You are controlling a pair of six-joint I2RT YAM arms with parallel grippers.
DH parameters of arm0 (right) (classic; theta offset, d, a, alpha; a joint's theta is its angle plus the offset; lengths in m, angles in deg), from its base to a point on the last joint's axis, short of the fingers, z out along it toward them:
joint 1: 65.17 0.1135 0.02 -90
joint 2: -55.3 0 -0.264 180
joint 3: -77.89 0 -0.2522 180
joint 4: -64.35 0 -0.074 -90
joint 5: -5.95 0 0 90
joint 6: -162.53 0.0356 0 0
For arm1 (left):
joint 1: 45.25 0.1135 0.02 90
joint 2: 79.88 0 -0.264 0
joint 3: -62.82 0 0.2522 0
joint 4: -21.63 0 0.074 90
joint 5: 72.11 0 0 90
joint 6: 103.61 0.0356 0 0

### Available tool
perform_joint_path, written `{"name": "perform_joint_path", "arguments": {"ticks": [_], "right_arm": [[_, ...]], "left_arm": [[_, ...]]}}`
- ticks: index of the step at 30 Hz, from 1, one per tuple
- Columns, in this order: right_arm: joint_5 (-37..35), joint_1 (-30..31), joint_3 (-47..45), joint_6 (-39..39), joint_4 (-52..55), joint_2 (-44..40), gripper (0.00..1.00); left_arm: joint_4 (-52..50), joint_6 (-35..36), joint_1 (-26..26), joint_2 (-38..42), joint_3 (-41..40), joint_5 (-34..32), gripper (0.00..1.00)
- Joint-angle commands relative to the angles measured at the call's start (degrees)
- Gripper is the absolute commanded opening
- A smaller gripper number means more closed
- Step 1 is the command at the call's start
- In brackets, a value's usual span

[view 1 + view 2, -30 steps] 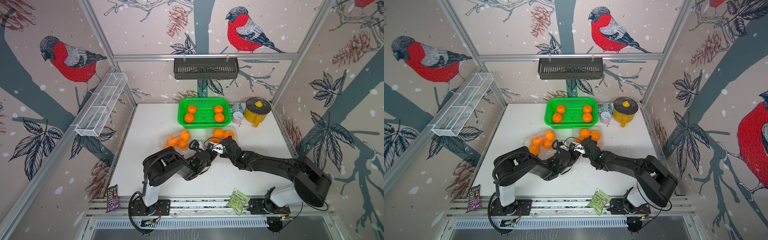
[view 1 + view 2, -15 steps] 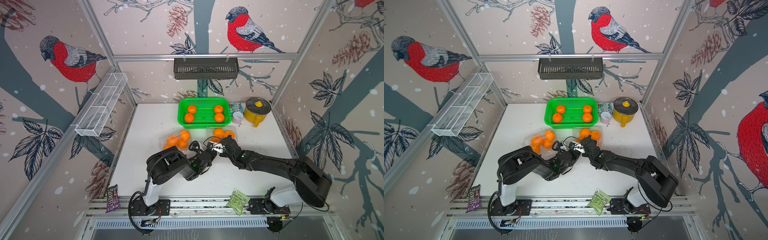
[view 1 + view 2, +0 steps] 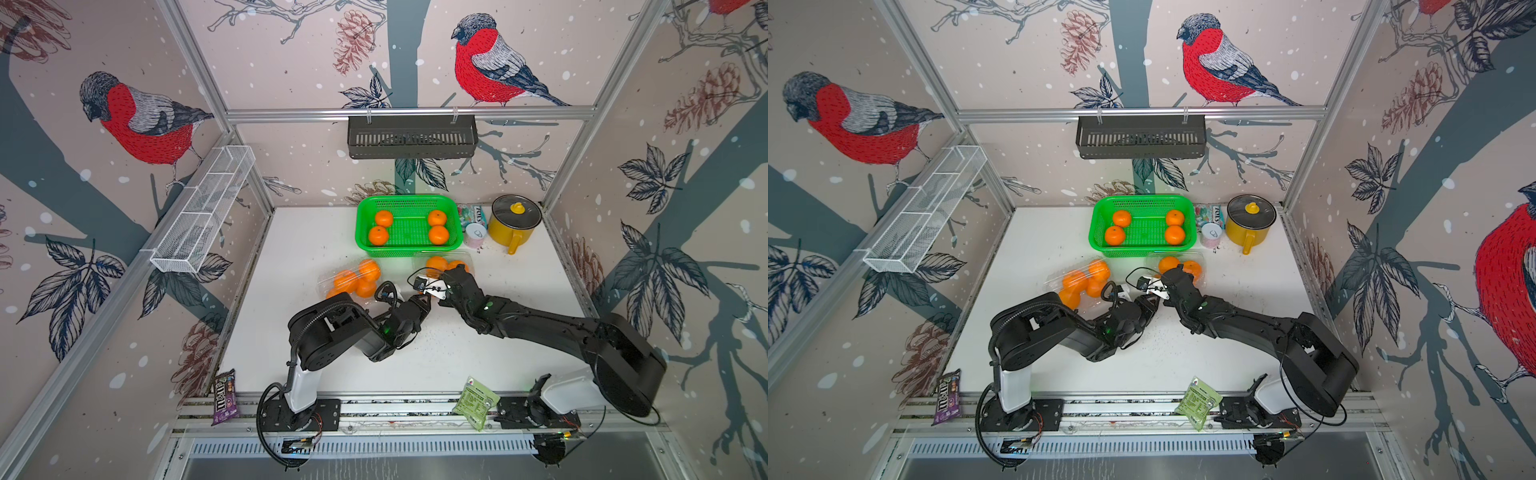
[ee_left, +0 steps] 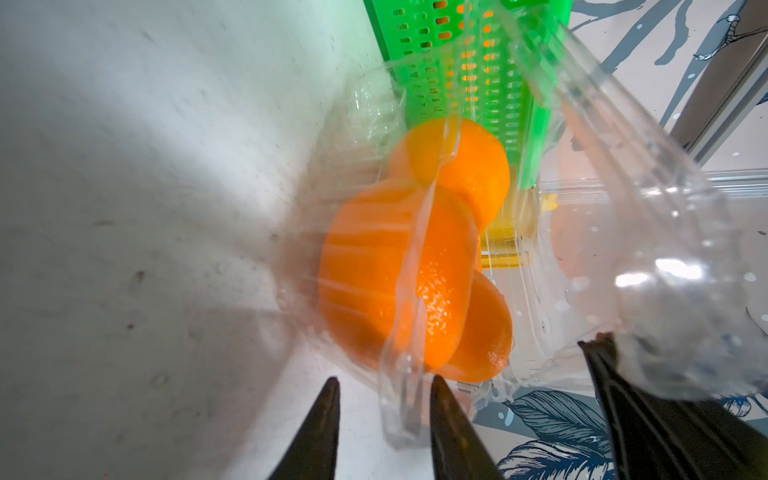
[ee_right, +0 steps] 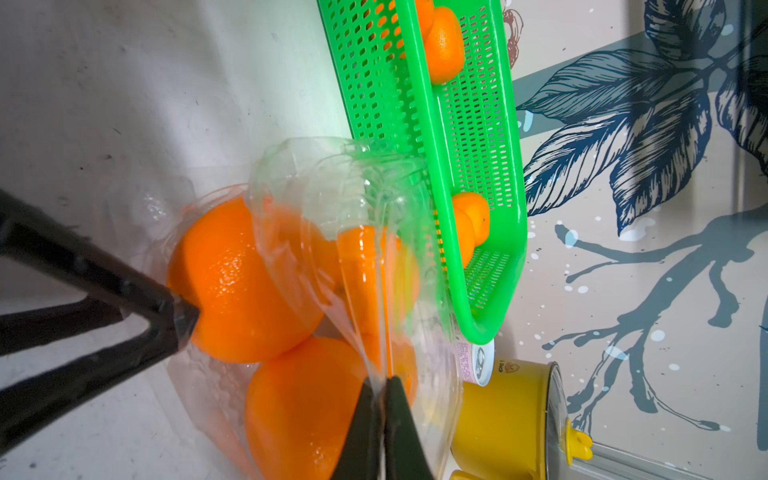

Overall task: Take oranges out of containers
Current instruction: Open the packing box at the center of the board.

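Progress looks partial: four small bright-orange mandarins [image 3: 378,235] lie loose in the green perforated plastic basket [image 3: 409,200], yet both clear plastic clamshell containers [image 3: 1049,286] on the white table [image 3: 299,249] hold fruit. Right hand [image 5: 380,382] is pinched flat on the thin lid [image 5: 316,183] of the right container [image 3: 467,261], at least three mandarins inside; left hand [image 4: 384,380], fingers [image 4: 316,436] apart, straddles its rim unclamped. Left container [image 3: 325,281], four inside, awaits.

Left arm's black elbow [image 3: 328,328] has shifted slightly toward frame right. Left tool [image 4: 384,386] has narrowed slightly about the clear plastic clamshell container [image 4: 405,365] rim.
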Motion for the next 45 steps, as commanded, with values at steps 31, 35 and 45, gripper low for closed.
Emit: {"name": "perform_joint_path", "arguments": {"ticks": [31,35,45], "right_arm": [[-22.5,2.1,6.4,22.0,11.0,-10.9,0.99],[-24.6,2.1,7.1,34.7,17.0,-17.9,0.99],[-12.9,-5.7,-2.2,65.8,23.2,-40.0,0.99]], "left_arm": [[-15.5,20.3,1.0,11.1,5.7,-0.2,0.49],[-18.7,24.0,1.8,11.3,9.5,0.8,0.49],[-30.0,30.7,3.4,10.2,18.2,6.0,0.49]]}}
